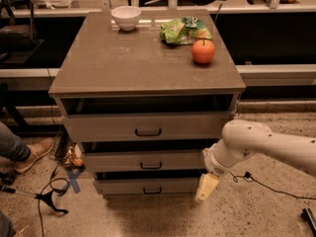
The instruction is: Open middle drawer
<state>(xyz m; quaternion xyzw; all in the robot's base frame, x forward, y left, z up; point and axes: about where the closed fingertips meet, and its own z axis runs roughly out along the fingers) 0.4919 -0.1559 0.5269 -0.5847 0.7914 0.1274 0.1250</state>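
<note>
The grey-brown cabinet (143, 65) has three drawers stacked in its front. The middle drawer (118, 163) is wide and shallow, with a small dark bar handle (150, 166). It sits slightly proud, with a dark gap above it. The top drawer (98, 128) also stands slightly out. My white arm (247, 144) comes in from the right. My gripper (206, 188) hangs low at the cabinet's right front corner, level with the bottom drawer (123, 186) and to the right of the middle drawer's handle. It touches no handle.
On the cabinet top are a white bowl (126, 17), a green bag (183, 30) and an orange fruit (203, 51). A person's shoe (33, 154) and cables (49, 194) lie on the floor at the left. A cable (269, 184) runs at the right.
</note>
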